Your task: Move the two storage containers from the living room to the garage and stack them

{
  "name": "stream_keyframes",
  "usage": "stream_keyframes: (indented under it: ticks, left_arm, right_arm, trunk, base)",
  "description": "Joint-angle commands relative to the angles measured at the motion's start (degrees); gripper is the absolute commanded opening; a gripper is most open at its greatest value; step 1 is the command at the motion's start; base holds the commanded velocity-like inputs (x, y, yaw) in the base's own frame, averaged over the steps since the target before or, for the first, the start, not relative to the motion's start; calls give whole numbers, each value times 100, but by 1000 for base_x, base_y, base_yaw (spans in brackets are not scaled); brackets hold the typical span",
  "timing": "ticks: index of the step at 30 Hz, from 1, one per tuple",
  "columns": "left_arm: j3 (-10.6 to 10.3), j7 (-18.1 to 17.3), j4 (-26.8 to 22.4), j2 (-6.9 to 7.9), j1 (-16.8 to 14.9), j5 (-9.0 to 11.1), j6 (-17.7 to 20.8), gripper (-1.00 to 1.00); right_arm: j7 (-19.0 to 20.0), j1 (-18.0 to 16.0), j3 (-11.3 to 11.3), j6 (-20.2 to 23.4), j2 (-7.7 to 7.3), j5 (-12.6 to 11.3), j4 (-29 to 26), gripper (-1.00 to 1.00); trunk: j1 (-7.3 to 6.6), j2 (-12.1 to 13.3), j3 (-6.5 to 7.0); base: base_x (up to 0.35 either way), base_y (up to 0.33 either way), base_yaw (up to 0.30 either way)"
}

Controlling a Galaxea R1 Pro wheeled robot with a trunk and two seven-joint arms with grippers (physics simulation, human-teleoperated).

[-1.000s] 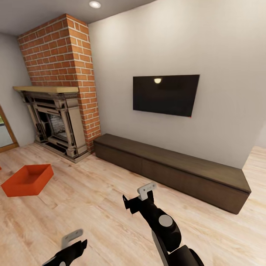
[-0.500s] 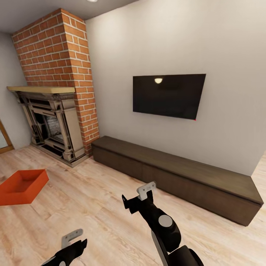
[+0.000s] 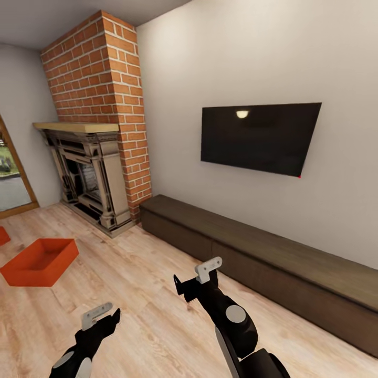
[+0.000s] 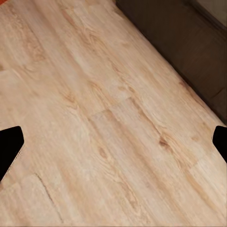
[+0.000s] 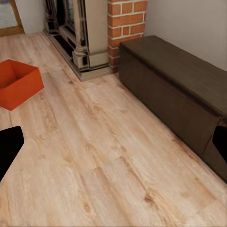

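On the light wood plank floor (image 3: 157,310) of the living room, the robot is on its way and has no bin in hand. Over the last second the whole head view has shifted: the brick fireplace (image 3: 100,131) and wall television (image 3: 260,137) now sit further toward the right of the picture and larger, and the glass door (image 3: 13,173) shows a little more at the left edge. That is the camera turning toward the robot's left, not the furniture moving.

One orange-red storage container (image 3: 41,261) lies open on the planks to the left, ahead of the fireplace hearth; half a second ago it was partly cut by the left edge, and now it shows whole. A second container (image 3: 2,235) just peeks in at the left edge, beyond the first and apart from it. The first also shows in the right wrist view (image 5: 18,82).

The left pincer (image 3: 100,317) has risen further into view, low at the left; the right pincer (image 3: 197,281) keeps its place. Both are released and hold nothing, jaws spread wide in the wrist views over bare planks. The long low dark cabinet (image 3: 273,257) runs along the wall to the right.

I judge the turn brings both containers into reach of an approach; pick-up has not begun.
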Motion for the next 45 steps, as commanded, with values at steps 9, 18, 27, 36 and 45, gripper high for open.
stream_keyframes:
  ticks: [9,18,27,36,45]
  left_arm:
    - [23,10,12,9,1,7,-61,100]
    - [42,10,-186,34,1,11,572,100]
    - [43,25,-373,34,1,-15,1183,100]
    - [72,41,-444,34,1,-27,1201,100]
    - [391,37,-481,0,1,-20,1201,100]
  right_arm:
    - [-49,0,-4,347,0,23,63,100]
    - [-1452,-5,-5,926,0,9,297,100]
    - [-1671,-117,-13,1114,0,5,767,100]
    - [-1014,-312,9,1174,0,-91,1289,100]
    - [-137,-316,10,1117,0,-49,1266,100]
  trunk:
    - [0,0,-12]
    - [0,0,-21]
    - [0,0,-37]
    - [0,0,-58]
    - [0,0,-89]
  base:
    - [277,-201,288]
    - [278,-220,286]
    - [278,-221,286]
    - [278,-221,285]
    - [278,-221,271]
